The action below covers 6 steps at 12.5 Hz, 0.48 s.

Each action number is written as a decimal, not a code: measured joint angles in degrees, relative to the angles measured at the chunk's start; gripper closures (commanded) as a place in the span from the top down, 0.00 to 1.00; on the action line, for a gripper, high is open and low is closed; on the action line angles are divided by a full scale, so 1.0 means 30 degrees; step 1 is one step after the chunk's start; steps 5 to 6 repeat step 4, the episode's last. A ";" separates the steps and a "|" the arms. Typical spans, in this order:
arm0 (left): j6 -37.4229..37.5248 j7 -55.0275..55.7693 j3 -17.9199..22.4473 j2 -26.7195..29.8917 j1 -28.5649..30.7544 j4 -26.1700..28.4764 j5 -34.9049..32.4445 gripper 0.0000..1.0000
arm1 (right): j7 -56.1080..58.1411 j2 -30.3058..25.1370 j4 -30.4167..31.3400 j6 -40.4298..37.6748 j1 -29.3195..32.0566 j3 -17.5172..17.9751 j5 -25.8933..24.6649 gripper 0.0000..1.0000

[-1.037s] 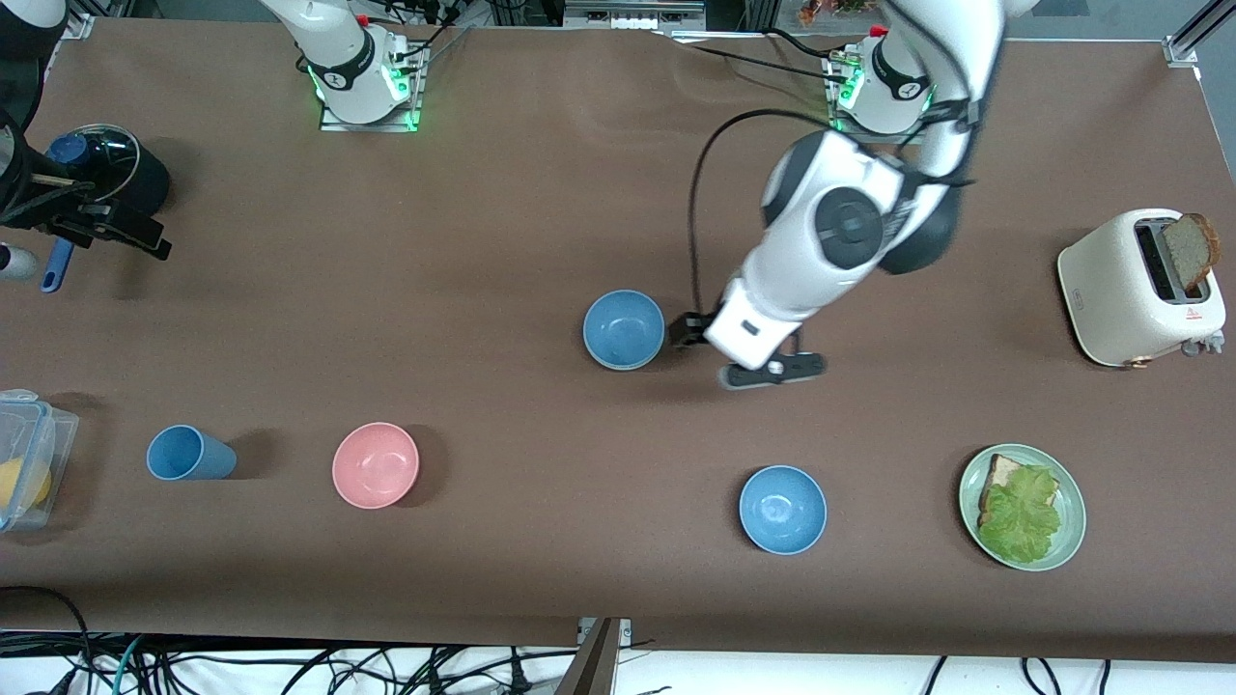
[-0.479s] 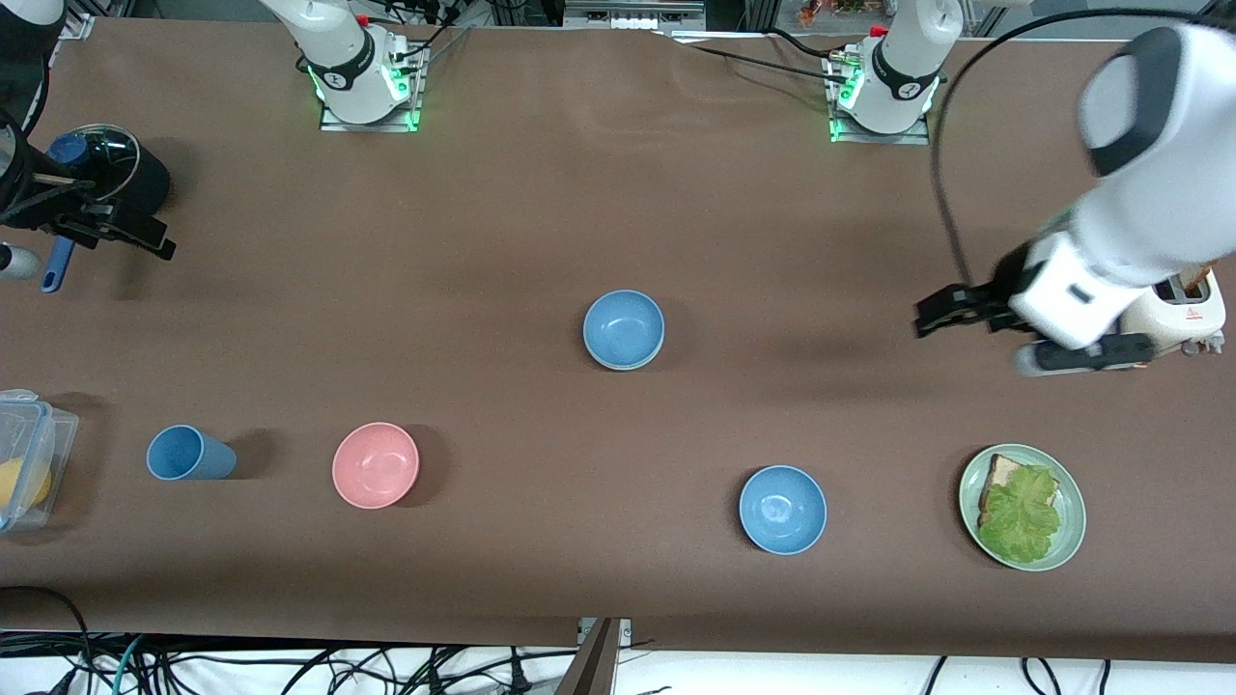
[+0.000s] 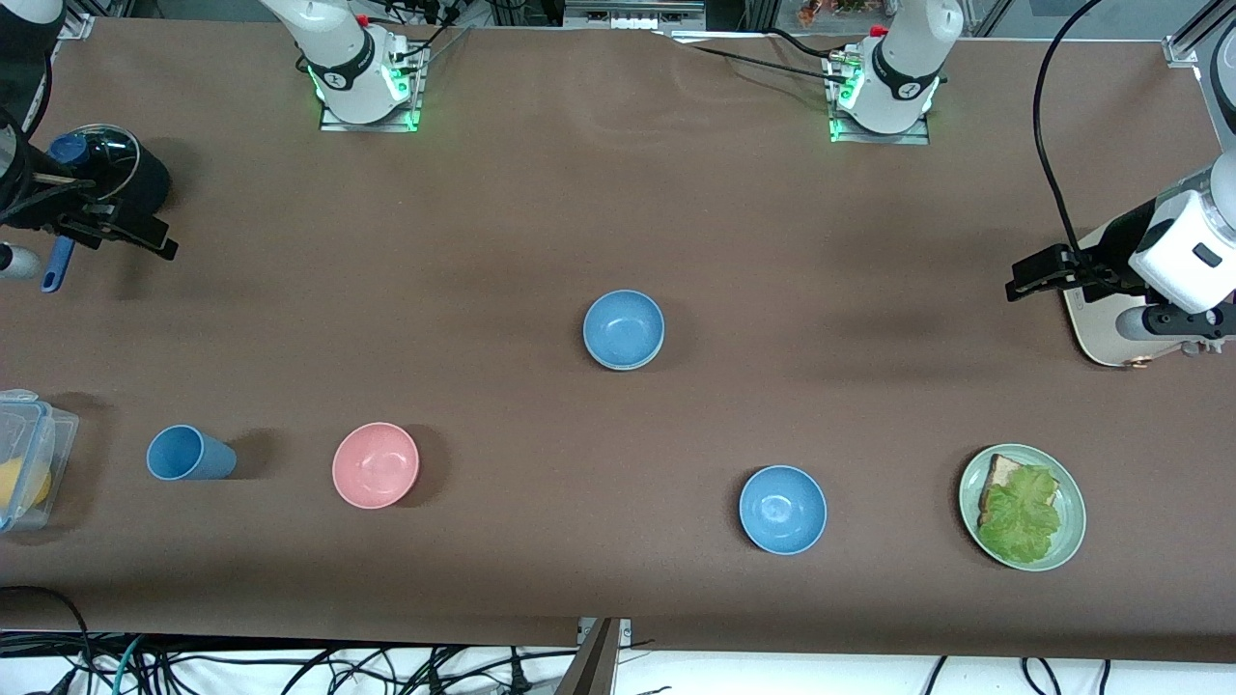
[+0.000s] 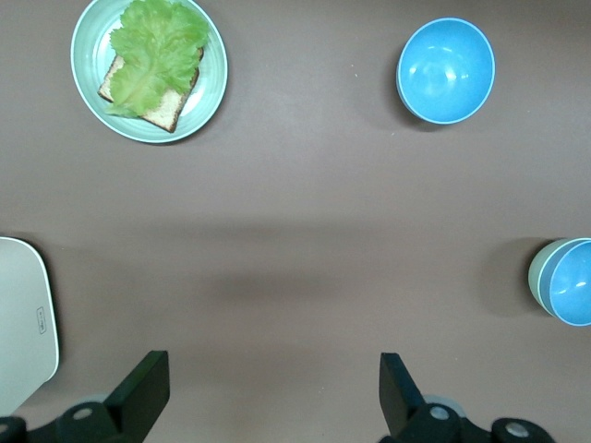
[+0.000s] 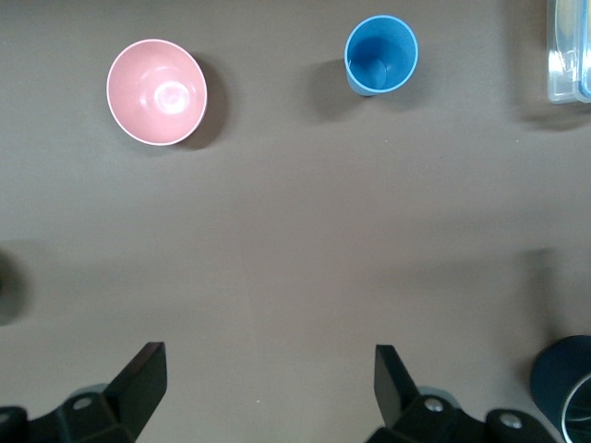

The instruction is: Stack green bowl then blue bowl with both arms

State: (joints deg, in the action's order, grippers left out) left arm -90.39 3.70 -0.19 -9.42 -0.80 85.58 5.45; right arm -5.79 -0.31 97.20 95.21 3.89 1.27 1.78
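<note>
Judging the stack done: blue bowl point(image 3: 624, 328) nested in green bowl point(image 4: 538, 275) mid-bench. Left gripper point(image 4: 268, 388) over toaster point(image 3: 1110, 323), right gripper point(image 5: 263, 383) over bench end; both jaws spread, empty.

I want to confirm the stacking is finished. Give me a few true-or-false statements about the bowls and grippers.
1. The blue bowl sits inside the green bowl. True.
2. The left gripper holds a bowl. False: it is open and empty.
3. The pink bowl is stacked on the blue cup. False: it stands alone on the table beside the cup.
4. The right gripper is open. True.
</note>
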 measured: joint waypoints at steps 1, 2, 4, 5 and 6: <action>0.0000 -0.0009 -0.0138 -0.0012 0.0091 0.0051 0.0000 1.00 | 0.0031 0.0000 0.0000 0.0000 0.0000 0.0001 0.0002 0.99; 0.0000 -0.0009 -0.0182 -0.0029 0.0104 0.0065 -0.0001 1.00 | 0.0047 0.0000 0.0000 0.0000 0.0000 0.0001 0.0004 1.00; 0.0000 -0.0014 -0.0238 -0.0089 0.0105 0.0071 -0.0001 1.00 | 0.0060 0.0000 0.0000 0.0000 0.0000 0.0002 0.0006 1.00; 0.0000 -0.0014 -0.0238 -0.0089 0.0105 0.0071 -0.0001 1.00 | 0.0060 0.0000 0.0000 0.0000 0.0000 0.0002 0.0006 1.00; 0.0000 -0.0014 -0.0238 -0.0089 0.0105 0.0071 -0.0001 1.00 | 0.0060 0.0000 0.0000 0.0000 0.0000 0.0002 0.0006 1.00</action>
